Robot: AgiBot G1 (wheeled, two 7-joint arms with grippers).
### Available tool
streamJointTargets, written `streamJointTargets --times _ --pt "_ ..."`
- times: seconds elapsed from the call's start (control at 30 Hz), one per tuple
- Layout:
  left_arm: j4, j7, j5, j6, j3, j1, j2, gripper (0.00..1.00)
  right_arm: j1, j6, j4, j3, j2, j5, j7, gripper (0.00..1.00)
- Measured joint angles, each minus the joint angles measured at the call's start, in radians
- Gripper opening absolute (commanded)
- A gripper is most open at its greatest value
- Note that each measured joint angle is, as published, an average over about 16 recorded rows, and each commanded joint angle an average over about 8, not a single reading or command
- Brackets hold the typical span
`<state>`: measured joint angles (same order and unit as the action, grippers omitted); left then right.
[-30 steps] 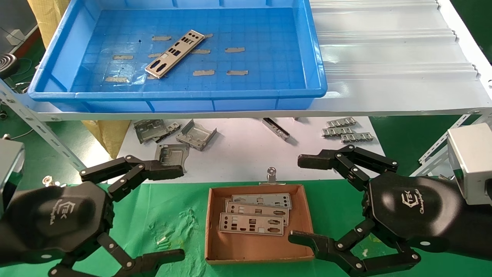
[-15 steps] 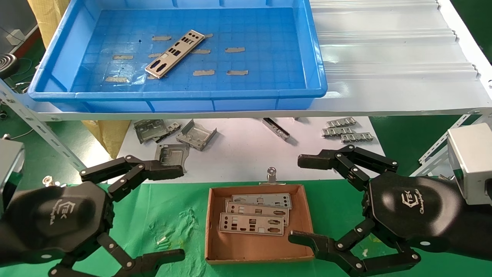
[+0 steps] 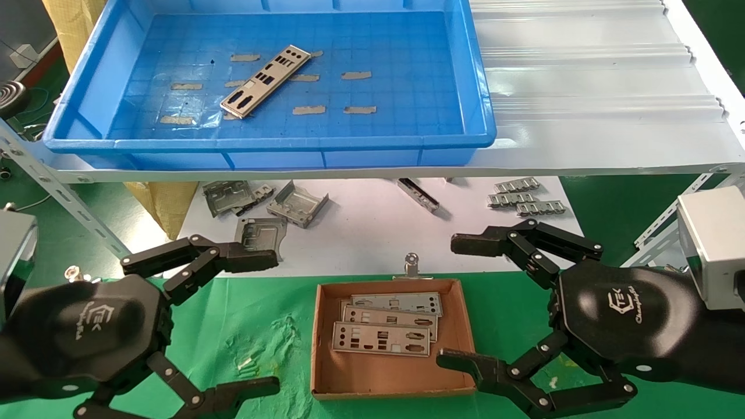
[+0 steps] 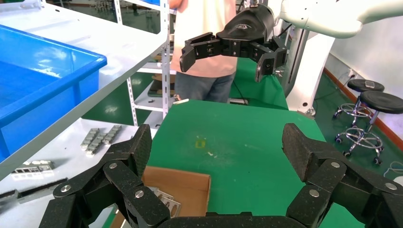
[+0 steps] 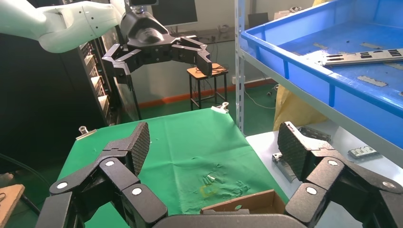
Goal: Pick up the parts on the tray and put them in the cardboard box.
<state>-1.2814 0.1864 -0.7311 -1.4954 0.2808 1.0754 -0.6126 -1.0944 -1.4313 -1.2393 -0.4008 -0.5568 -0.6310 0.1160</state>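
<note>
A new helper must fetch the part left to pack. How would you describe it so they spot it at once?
Look in the blue tray on the upper shelf. The part lies diagonally on its floor: one long silver plate with holes, far larger than the tape scraps around it.

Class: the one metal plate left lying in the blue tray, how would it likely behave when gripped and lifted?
The plate looks thin and punched with holes, so probably light and may flex. It lies flat on the tray floor, so it is probably hard to grip.
</note>
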Motion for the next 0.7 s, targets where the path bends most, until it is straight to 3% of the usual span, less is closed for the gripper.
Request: streamJointTargets --times 0.7 --pt "0.0 0.0 0.0 0.0 0.0 0.0 0.0 1.0 0.0 0.0 0.0 0.0 0.0 0.0 0.0 1.0"
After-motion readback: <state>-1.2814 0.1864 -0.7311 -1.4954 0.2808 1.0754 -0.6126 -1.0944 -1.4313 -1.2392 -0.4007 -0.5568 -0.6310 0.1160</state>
